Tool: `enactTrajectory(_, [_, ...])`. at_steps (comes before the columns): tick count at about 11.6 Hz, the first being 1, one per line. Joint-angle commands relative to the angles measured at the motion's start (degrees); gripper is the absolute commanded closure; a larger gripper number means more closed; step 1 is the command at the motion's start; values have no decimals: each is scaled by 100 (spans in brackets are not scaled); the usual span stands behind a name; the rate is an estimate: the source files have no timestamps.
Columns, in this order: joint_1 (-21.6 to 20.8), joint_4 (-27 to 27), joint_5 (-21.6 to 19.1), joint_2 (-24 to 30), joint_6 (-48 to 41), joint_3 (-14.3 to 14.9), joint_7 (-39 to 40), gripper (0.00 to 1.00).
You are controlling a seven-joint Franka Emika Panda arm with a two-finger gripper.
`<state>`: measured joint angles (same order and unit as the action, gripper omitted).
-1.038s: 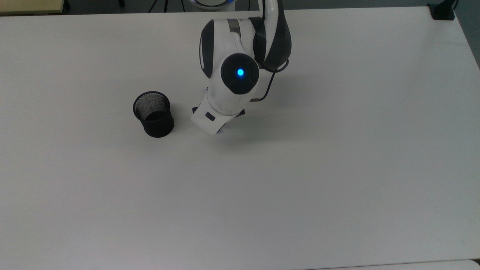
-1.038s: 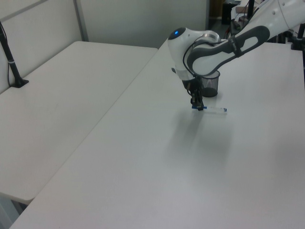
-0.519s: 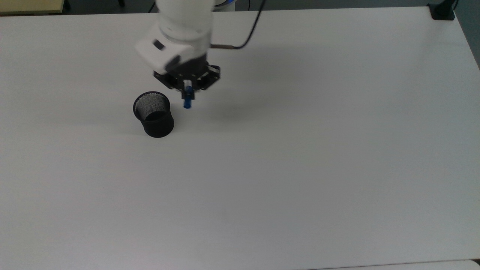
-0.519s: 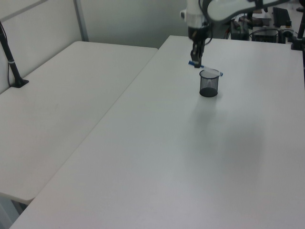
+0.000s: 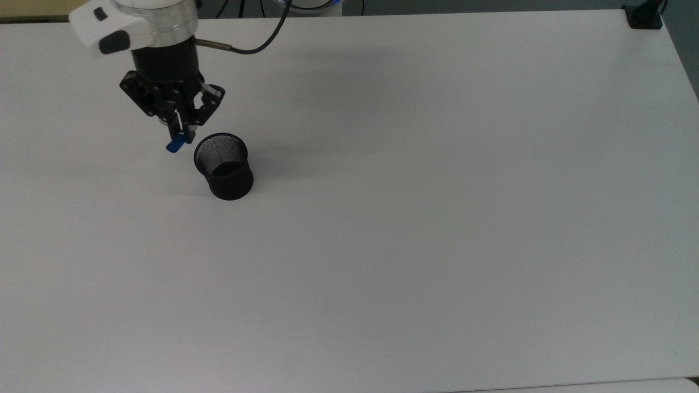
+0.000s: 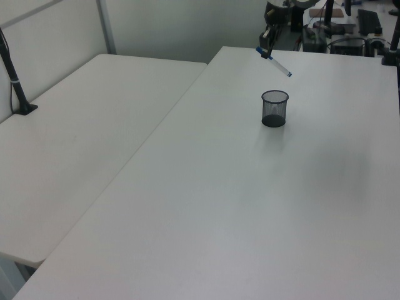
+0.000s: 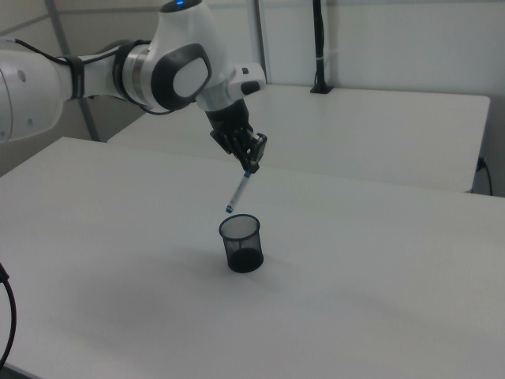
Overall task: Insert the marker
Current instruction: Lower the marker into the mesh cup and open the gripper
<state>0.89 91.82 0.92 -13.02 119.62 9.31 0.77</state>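
One marker hangs clamped at its blue cap in my gripper, its barrel slanting down toward the mesh cup below.

One marker, white with blue ends. One black mesh cup. One robot arm with one gripper of two fingers. Two white tables: one under the cup, one alongside it. Two black poles, one clamped at each table edge in the left view: one on the side table, one at the far corner.
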Motion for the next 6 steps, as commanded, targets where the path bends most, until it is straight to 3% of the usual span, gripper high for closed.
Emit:
enactTrajectory(1, [-71, 800, -22, 116, 877, -8, -629, 96])
enactTrajectory(6, [-107, 793, 31, -394, 1502, -17, -1088, 95])
